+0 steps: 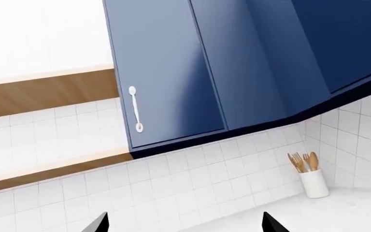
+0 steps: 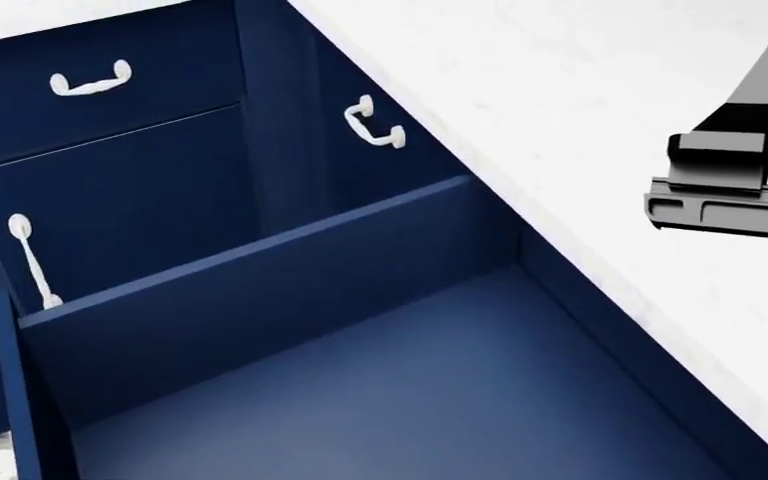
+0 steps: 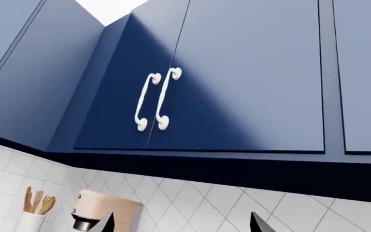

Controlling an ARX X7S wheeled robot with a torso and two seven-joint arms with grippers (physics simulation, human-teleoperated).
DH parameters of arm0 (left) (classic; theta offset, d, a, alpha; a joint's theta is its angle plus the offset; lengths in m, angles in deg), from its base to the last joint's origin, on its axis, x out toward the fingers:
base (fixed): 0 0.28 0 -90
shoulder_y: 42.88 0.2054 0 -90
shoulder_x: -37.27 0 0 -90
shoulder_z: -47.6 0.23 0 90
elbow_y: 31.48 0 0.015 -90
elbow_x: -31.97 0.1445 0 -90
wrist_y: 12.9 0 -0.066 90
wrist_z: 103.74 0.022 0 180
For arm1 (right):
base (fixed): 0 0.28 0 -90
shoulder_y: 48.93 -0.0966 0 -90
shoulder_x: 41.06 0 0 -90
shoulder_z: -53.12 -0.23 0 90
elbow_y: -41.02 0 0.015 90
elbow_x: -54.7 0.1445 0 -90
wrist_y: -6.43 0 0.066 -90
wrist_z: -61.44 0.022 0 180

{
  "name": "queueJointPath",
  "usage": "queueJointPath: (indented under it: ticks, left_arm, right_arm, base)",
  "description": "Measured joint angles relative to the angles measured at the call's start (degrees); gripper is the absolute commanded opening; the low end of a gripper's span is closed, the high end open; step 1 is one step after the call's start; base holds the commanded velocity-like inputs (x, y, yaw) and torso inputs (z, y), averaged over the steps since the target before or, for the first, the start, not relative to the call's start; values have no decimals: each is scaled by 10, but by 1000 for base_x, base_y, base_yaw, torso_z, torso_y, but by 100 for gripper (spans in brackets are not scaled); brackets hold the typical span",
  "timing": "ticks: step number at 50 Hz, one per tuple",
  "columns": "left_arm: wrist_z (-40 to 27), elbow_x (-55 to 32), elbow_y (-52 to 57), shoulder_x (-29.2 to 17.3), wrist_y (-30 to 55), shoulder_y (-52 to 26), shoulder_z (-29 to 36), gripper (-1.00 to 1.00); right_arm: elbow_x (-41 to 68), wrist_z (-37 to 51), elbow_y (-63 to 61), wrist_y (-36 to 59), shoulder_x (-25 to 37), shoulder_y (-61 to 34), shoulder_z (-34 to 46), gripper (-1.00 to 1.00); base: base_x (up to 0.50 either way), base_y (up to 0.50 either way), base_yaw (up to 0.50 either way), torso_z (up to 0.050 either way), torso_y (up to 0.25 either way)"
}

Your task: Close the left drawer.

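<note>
White marbled countertop runs diagonally across head view, upper centre to lower right; its edge borders the open navy drawer box. That stretch shows bare stone only, w/ a dark arm part over it at right, contact w/ top can't be told.

Left wrist view: a strip of the same white top meets tiled wall in a corner. White utensil holder stands upright on it, near the corner, w/ wooden spoons & fork sticking up.

Right wrist view: same holder at frame edge, base cut off. Just beside it a beige rounded appliance w/ dark base; its footing not visible.
</note>
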Motion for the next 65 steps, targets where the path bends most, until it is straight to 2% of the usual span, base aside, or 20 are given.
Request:
queueJointPath:
  ticks: [31,65]
  left_arm:
    - [-3,-4,2,-3,-6,15,-7,100]
    - [-24,-13,-7,-2,-30,96,-44,100]
  right_arm:
    - [-21,19,-4,-11,-2,11,11,100]
    - [-28,25,15,-31,-6,31,27,100]
  base:
    - [0,0,0,0,0]
    - [0,0,0,0,0]
